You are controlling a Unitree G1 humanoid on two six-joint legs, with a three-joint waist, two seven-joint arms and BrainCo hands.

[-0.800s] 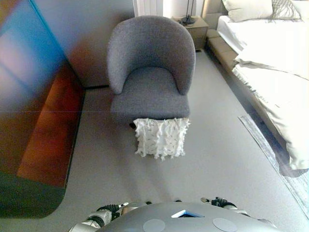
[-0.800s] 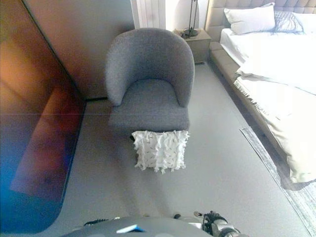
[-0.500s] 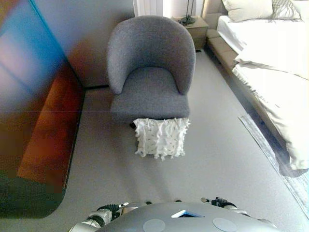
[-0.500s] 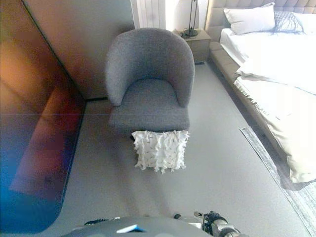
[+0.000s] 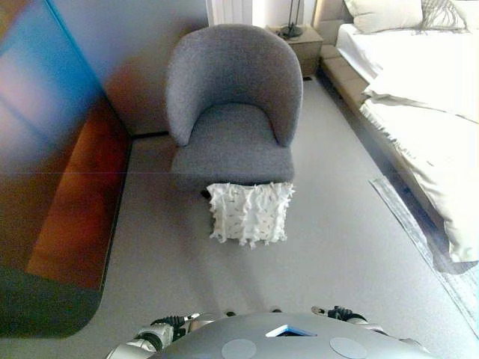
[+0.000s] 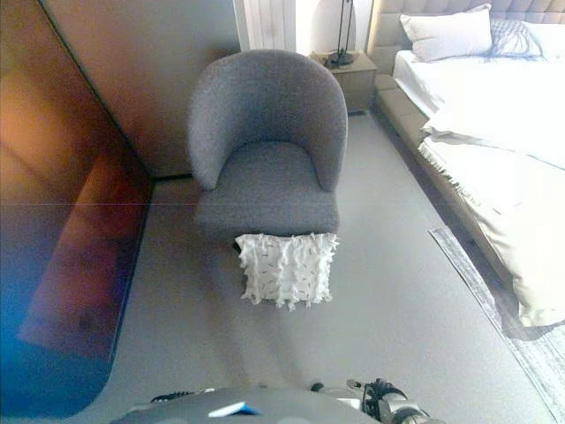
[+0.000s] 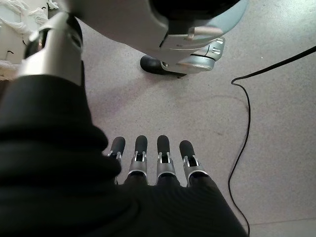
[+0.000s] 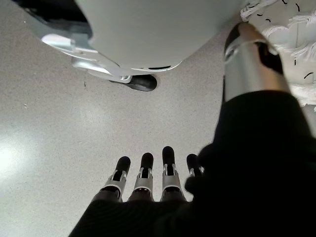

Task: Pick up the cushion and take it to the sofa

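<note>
A white tufted cushion (image 5: 250, 212) stands on the grey floor, leaning against the front of a grey armchair (image 5: 233, 112). It also shows in the right eye view (image 6: 287, 268), and its edge shows in the left wrist view (image 7: 15, 19) and the right wrist view (image 8: 291, 34). My left hand (image 7: 150, 158) hangs low beside my body with fingers straight, holding nothing. My right hand (image 8: 153, 173) hangs likewise, fingers straight and empty. Both hands are well short of the cushion.
A bed with white bedding (image 5: 426, 97) runs along the right, with a rug edge (image 5: 412, 224) beside it. A dark glossy wall panel (image 5: 52, 149) lines the left. A nightstand with a lamp (image 5: 298, 37) stands behind the armchair. A black cable (image 7: 247, 123) lies on the floor.
</note>
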